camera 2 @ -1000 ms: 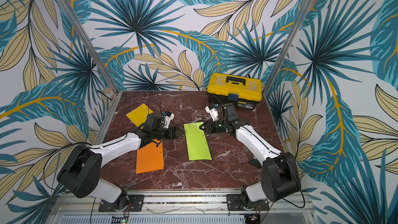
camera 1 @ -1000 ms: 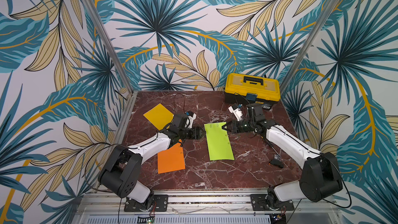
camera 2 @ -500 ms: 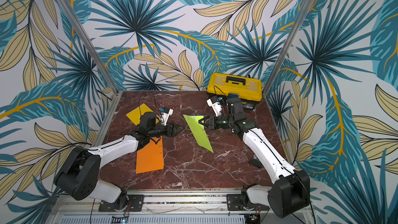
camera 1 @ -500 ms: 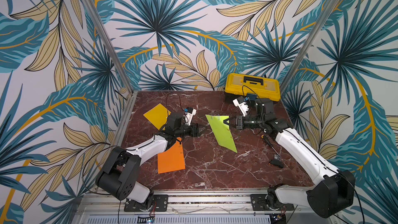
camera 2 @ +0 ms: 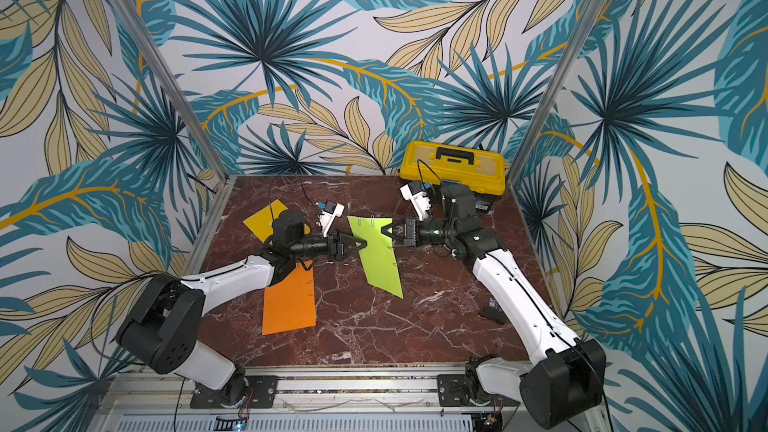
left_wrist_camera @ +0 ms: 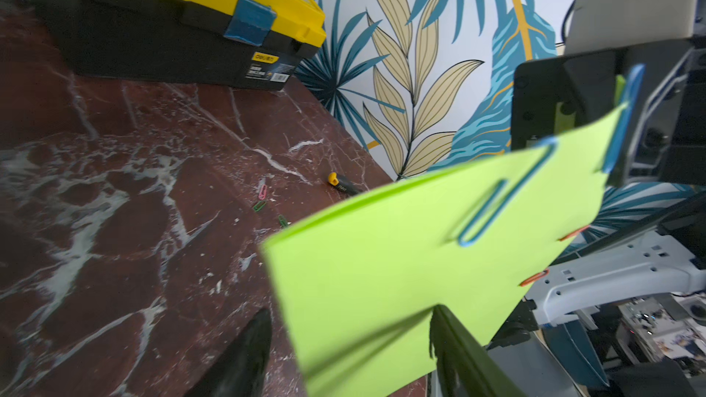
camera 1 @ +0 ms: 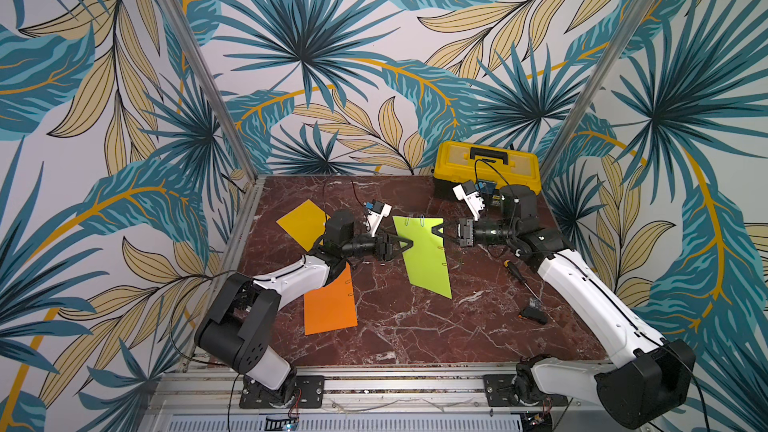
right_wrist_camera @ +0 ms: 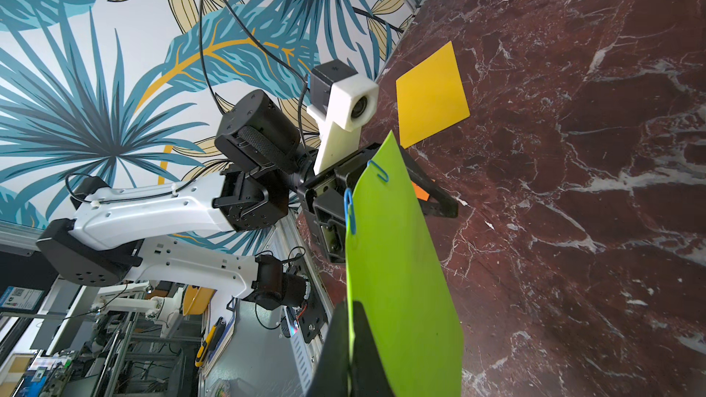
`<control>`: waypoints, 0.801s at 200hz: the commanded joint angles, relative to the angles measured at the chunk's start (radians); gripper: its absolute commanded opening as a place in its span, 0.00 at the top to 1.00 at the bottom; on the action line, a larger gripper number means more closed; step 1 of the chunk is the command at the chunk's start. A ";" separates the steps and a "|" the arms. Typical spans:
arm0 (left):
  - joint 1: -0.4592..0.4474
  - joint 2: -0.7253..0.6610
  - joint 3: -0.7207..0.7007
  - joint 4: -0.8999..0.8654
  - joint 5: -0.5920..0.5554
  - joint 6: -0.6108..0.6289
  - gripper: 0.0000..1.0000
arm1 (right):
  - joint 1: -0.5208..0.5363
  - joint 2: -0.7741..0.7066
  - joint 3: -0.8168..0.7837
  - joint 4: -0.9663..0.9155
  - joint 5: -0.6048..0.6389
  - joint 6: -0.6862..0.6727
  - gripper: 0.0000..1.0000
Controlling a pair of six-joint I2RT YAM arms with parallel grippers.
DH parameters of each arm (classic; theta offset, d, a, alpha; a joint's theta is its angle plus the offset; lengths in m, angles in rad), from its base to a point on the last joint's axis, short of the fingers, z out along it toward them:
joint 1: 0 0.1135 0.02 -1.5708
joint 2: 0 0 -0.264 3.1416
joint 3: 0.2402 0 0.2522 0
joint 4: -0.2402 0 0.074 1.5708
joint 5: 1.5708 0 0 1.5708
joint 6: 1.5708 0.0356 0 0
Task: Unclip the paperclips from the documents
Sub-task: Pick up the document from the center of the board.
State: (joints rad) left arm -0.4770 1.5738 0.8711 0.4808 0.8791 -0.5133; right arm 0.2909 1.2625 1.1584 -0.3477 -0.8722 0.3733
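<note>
Lime green paper sheet hangs on edge over the dark red marble tabletop. It is pinched at its side edge by the right gripper, whose black fingers are clamped flat on the paper. The left gripper faces it from the opposite side edge. Its fingers stand apart with the paper's edge between them, and neither visibly presses on the sheet.

What matters next is the top edge. A blue wire paperclip sits there between the two grippers, above and beyond the left fingertips. A second blue clip sits farther along, close to the right gripper. Each clip's long axis runs from the top edge into the sheet, so it would likely have to slide outward along that axis, away from the paper. The left gripper is free and the nearer of the two, but it sits low on the side edge. It would probably need to rise and turn to meet the clip end-on.

Small orange clips line the edge held by the right gripper. A flat orange sheet and a golden yellow sheet lie on the marble by the left arm. Loose coloured clips lie on the table, well apart from the sheets.
</note>
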 commanded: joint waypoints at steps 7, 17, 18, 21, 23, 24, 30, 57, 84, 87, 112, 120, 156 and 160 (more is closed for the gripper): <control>-0.015 0.006 0.041 0.052 0.071 -0.004 0.49 | 0.004 -0.010 0.026 -0.026 0.016 -0.030 1.00; -0.017 0.005 0.042 0.056 0.077 -0.008 0.56 | 0.004 -0.011 0.026 -0.038 0.030 -0.041 1.00; -0.017 0.005 0.042 0.056 0.078 -0.008 0.56 | 0.003 -0.011 0.026 -0.039 0.032 -0.042 1.00; -0.017 0.003 0.042 0.056 0.077 -0.011 0.58 | 0.004 -0.012 0.026 -0.043 0.038 -0.046 1.00; -0.017 0.002 0.042 0.056 0.079 -0.011 0.60 | 0.003 -0.011 0.025 -0.044 0.040 -0.048 1.00; -0.017 0.002 0.042 0.056 0.079 -0.012 0.60 | 0.003 -0.012 0.025 -0.045 0.042 -0.048 1.00; -0.017 -0.001 0.040 0.056 0.082 -0.016 0.63 | 0.004 -0.012 0.024 -0.051 0.049 -0.053 1.00; -0.017 -0.019 0.026 0.056 0.083 -0.024 0.75 | 0.002 -0.014 0.017 -0.058 0.079 -0.063 1.00; -0.016 -0.048 0.003 0.056 0.060 -0.025 0.79 | 0.001 -0.015 0.015 -0.058 0.089 -0.065 1.00; -0.014 -0.050 0.000 0.056 0.057 -0.025 0.79 | 0.001 -0.015 0.014 -0.057 0.090 -0.065 1.00; -0.006 -0.072 -0.026 0.056 0.028 -0.025 0.73 | 0.001 -0.030 0.012 -0.053 0.081 -0.058 1.00; -0.003 -0.078 -0.034 0.056 0.020 -0.025 0.72 | -0.001 -0.036 0.012 -0.050 0.075 -0.056 1.00; 0.000 -0.087 -0.034 0.063 0.019 -0.034 0.66 | -0.001 -0.062 0.006 -0.011 0.031 -0.021 1.00; 0.000 -0.087 -0.032 0.067 0.021 -0.037 0.66 | -0.002 -0.065 0.005 -0.002 0.025 -0.014 1.00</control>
State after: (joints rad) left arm -0.4828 1.5146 0.8379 0.5133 0.9062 -0.5472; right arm 0.2905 1.2297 1.1694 -0.3904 -0.8059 0.3340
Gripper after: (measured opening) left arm 0.331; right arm 0.047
